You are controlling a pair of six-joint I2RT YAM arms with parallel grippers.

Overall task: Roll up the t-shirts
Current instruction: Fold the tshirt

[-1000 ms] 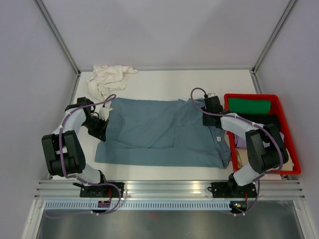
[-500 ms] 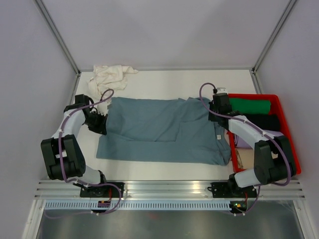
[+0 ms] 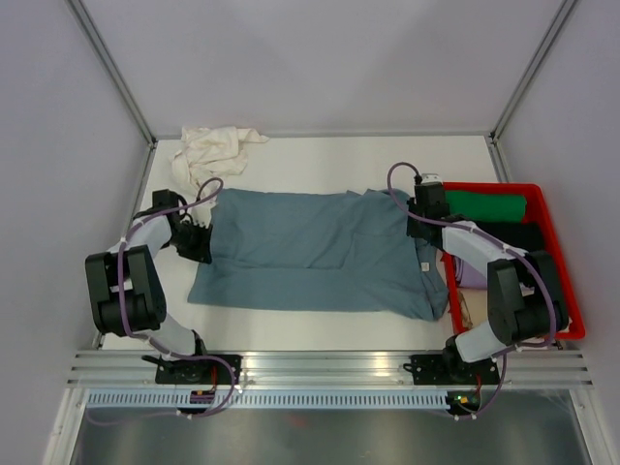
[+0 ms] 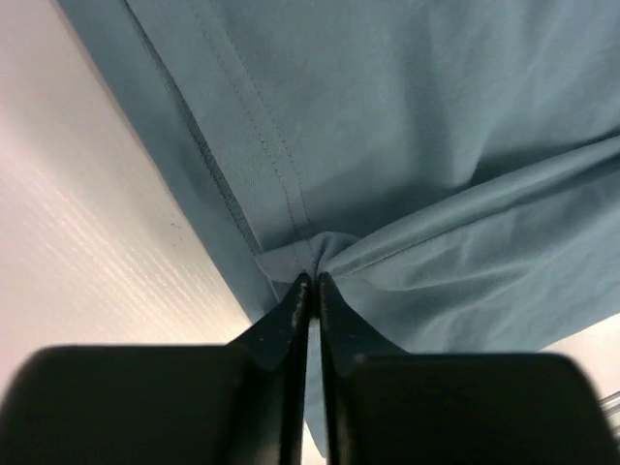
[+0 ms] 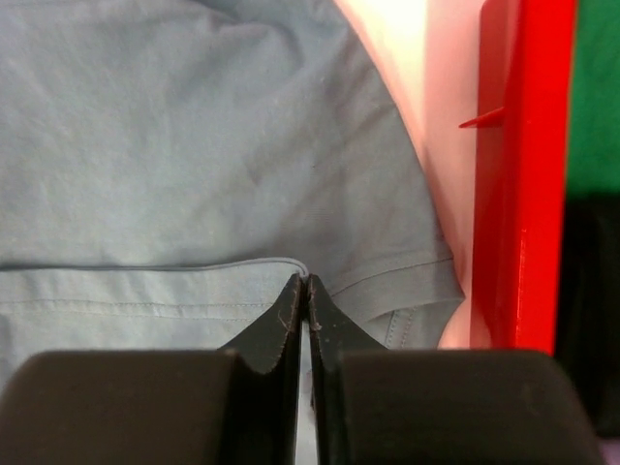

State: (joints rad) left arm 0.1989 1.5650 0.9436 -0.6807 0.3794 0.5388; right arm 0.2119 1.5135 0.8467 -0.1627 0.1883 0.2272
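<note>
A dusty blue-grey t-shirt (image 3: 310, 250) lies spread flat across the middle of the table. At its left edge my left gripper (image 3: 201, 240) is shut on a pinch of the hem (image 4: 308, 254), and the cloth puckers at the tips. At the shirt's right far corner, beside the crate, my right gripper (image 3: 420, 223) is shut on a folded edge of the same shirt (image 5: 194, 145). A cream-white t-shirt (image 3: 209, 151) lies crumpled at the back left corner, apart from both grippers.
A red plastic crate (image 3: 489, 187) stands along the right side of the table, holding green cloth (image 3: 484, 205) and dark cloth. Its wall (image 5: 518, 174) is close to my right gripper. Bare white table shows behind and in front of the blue-grey shirt.
The right gripper has moved right toward the crate with the shirt's edge. The left gripper shifted slightly. The shirt lies about as before, its fold still across the middle and its near edge drawn slightly back.
</note>
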